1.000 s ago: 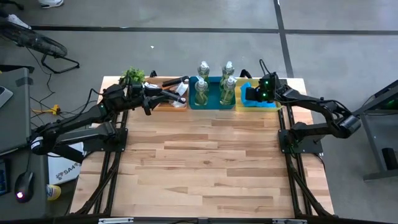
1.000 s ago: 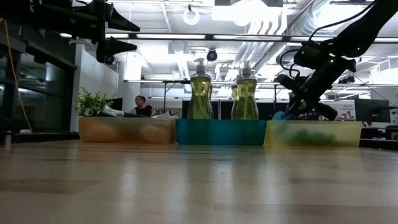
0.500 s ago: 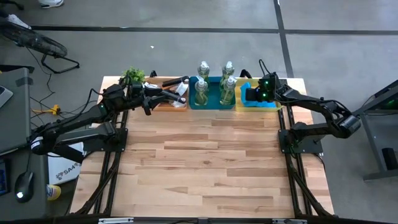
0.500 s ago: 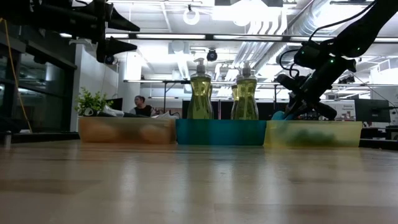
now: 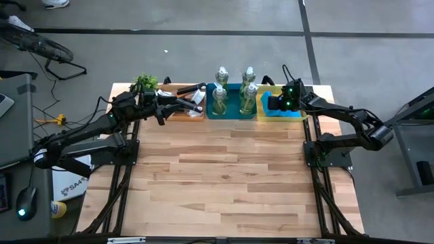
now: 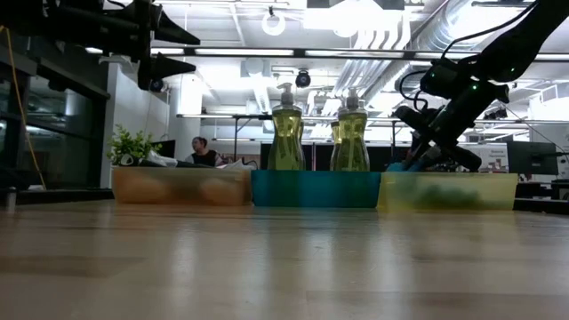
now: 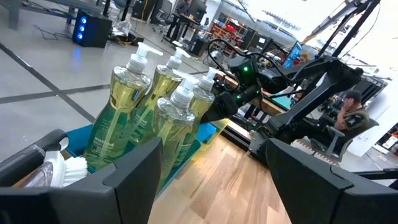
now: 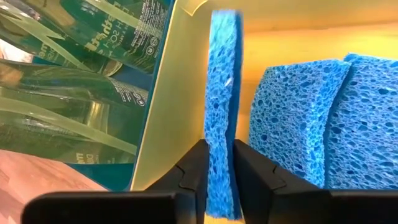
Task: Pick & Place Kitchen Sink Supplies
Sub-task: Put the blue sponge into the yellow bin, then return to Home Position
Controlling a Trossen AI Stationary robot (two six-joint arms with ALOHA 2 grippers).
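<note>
Broadly, a wooden table (image 5: 224, 176) carries three bins in a row along its far edge. At the far left an orange bin (image 5: 183, 114) holds a black brush with a white head (image 7: 65, 167); the left gripper (image 5: 182, 103) hangs above it, jaws spread with nothing between them. In the middle, a blue bin (image 6: 316, 188) holds four clear bottles of yellow-green dish soap (image 5: 234, 91). At the far right, the right gripper (image 8: 219, 171) reaches into a yellow bin (image 6: 449, 190), fingers (image 8: 196, 163) pressed on both faces of an upright blue sponge (image 8: 222, 81). More blue sponges (image 8: 311, 118) lie just beside it. A small potted plant (image 5: 145, 82) stands at the far left corner.
</note>
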